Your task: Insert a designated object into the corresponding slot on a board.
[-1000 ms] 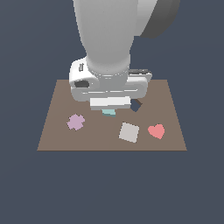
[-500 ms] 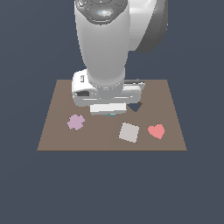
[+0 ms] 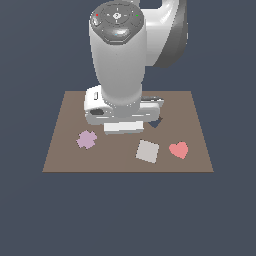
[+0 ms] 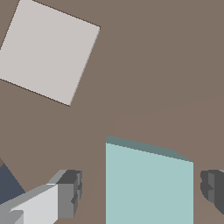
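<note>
In the exterior view, the arm hides the pale teal diamond-shaped tile on the flat brown board [image 3: 65, 145], left of a dark cutout [image 3: 157, 122].

In the wrist view, the gripper [image 4: 142, 188] straddles the tile [image 4: 148, 183], fingers [image 4: 68, 194] spread with gaps, presumably ready to clamp.

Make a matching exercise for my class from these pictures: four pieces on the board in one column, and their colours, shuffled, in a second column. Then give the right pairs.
Column 1
1. cross
2. heart
3. square tile
4. tile between the hand's fingers

Column 2
A. pale teal
B. lilac
C. beige-grey
D. pink-red

Pairs: 1-B, 2-D, 3-C, 4-A
</note>
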